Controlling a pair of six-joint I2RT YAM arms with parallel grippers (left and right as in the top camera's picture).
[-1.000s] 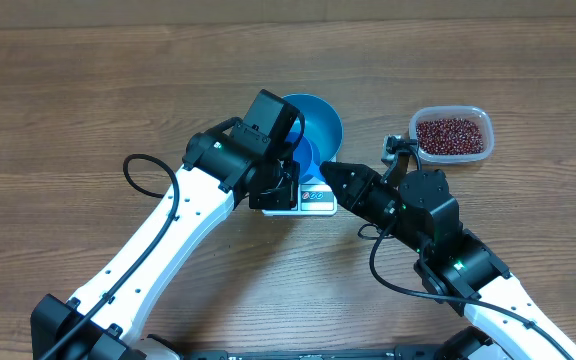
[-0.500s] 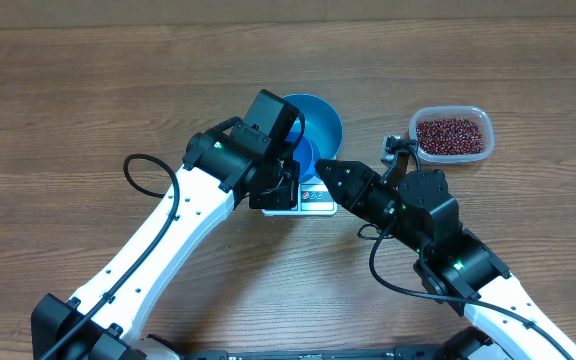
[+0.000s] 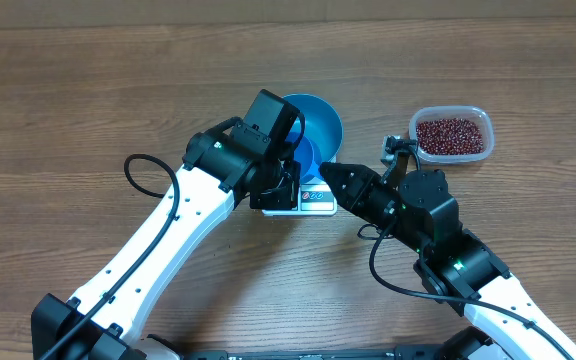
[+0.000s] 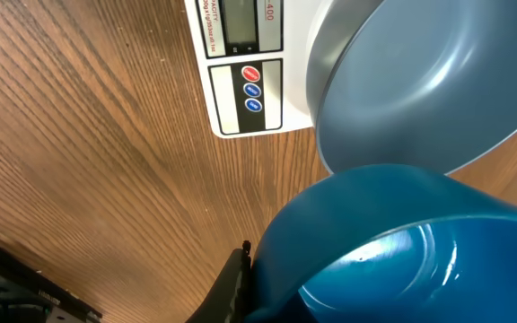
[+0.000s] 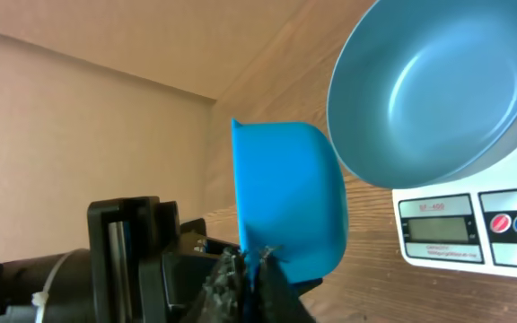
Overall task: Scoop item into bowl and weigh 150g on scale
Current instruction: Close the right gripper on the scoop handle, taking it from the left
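Left gripper is clamped on the empty scoop, right beside the empty bowl on the scale. Right gripper is closed tight with nothing in it, near the scale's panel. Beans sit well off to its right in the tub, so I reckon scooping is next.

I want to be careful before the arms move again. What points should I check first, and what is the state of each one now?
1. Blue bowl sits on the white scale: ok.
2. Left gripper is shut on the blue scoop: ok.
3. Scoop carries beans: not ok; its inside looks empty in the left wrist view.
4. Bowl has beans in it: not ok; its inside is bare in both wrist views.
5. Red-brown beans are ready in the clear tub: ok.
6. Right gripper, shut, is free of the scale and the scoop: cannot tell; it is very close to both.
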